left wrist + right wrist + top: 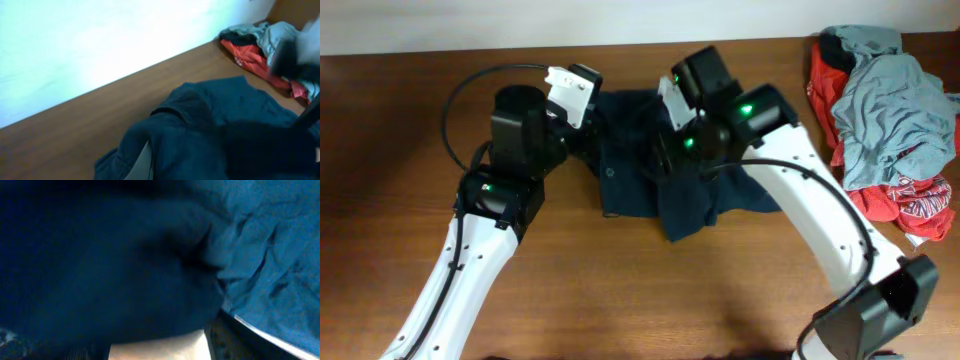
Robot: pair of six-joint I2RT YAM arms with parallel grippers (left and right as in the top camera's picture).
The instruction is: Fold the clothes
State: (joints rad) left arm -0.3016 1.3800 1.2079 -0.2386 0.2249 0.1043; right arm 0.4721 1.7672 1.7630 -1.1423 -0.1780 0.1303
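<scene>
The clothes' dark navy garment (630, 175) lies crumpled at the middle of the table. My left gripper (582, 128) is at its left upper edge. In the left wrist view navy cloth (210, 130) is bunched over a pale finger (143, 162), and the jaws are shut on it. My right gripper (667, 148) is above the garment's middle. In the right wrist view dark cloth (110, 265) fills the frame above a pale finger (160, 349). The cloth hides how far apart the right jaws stand.
A pile of other clothes sits at the table's right end, with a pale grey-blue one (895, 100) on top of a red, white-printed one (912, 205). The wall runs along the table's far edge (470, 50).
</scene>
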